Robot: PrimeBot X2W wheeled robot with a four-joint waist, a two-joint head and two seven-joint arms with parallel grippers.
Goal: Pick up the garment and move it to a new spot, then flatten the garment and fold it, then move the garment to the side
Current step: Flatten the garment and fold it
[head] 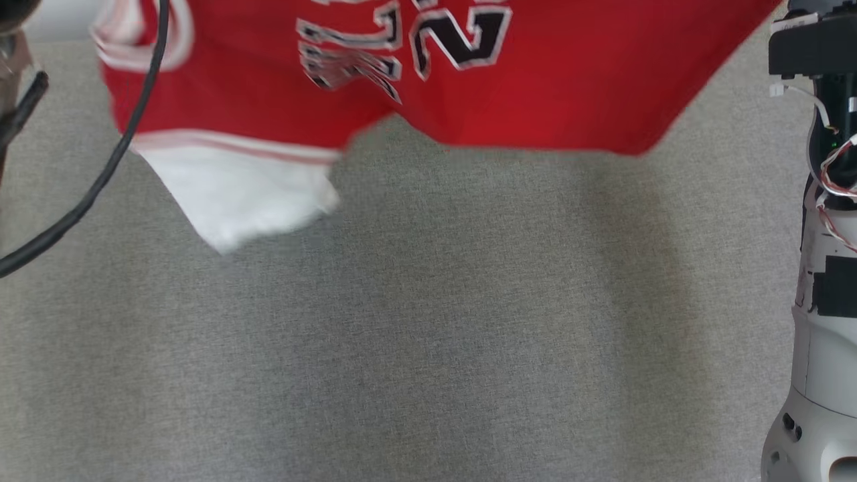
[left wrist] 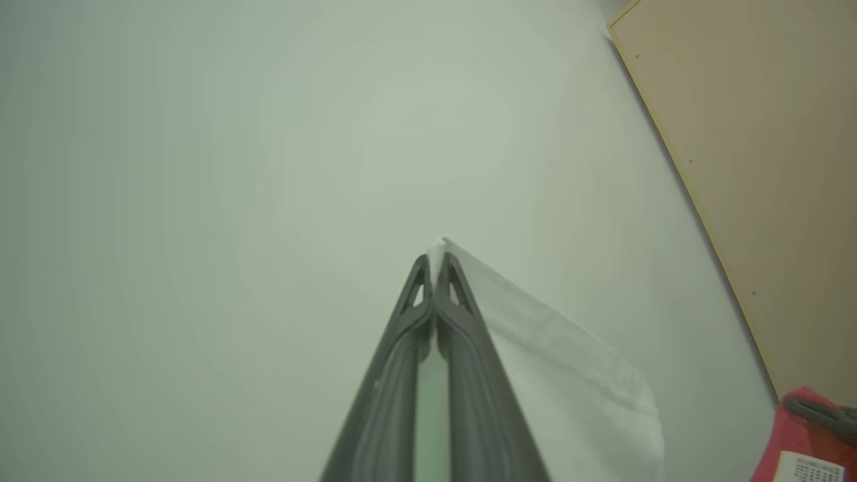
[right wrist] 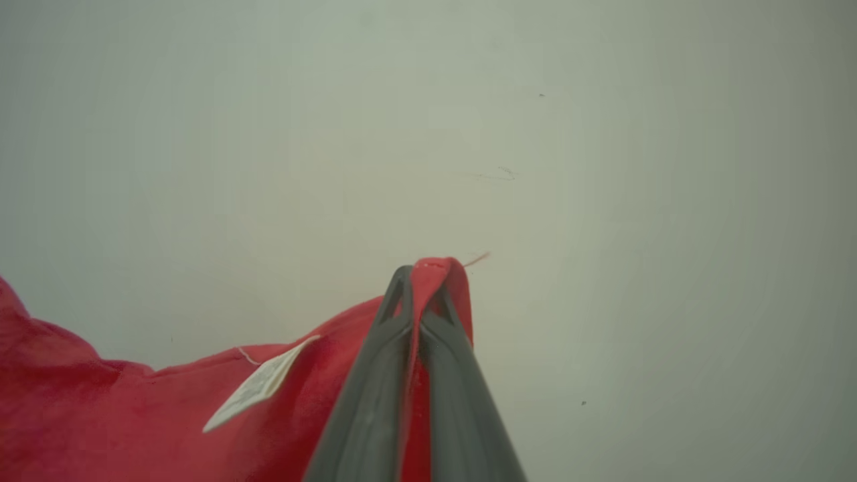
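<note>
The red jersey (head: 569, 87) shows a black "2" (head: 462, 37) beside a blurred digit (head: 348, 63).

You have a grey woven surface (head: 428, 335) spread below you. Ahead you face a plain pale wall (left wrist: 201, 167), with a tan panel (left wrist: 770, 167) beside it.

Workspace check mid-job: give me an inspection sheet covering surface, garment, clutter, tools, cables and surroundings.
Surface: grey fabric surface, the garment's shadow falling on it.
Job's things: red garment with black numerals and a white sleeve, hanging spread across the top of the head view.
Clutter: nothing seen.
Tools: left tool shut on a white edge of the garment; right tool shut on a red edge.
Cables: black cable crossing in front of the garment's left part; red-white wires on the right arm.
Surroundings: pale wall, tan panel.
</note>
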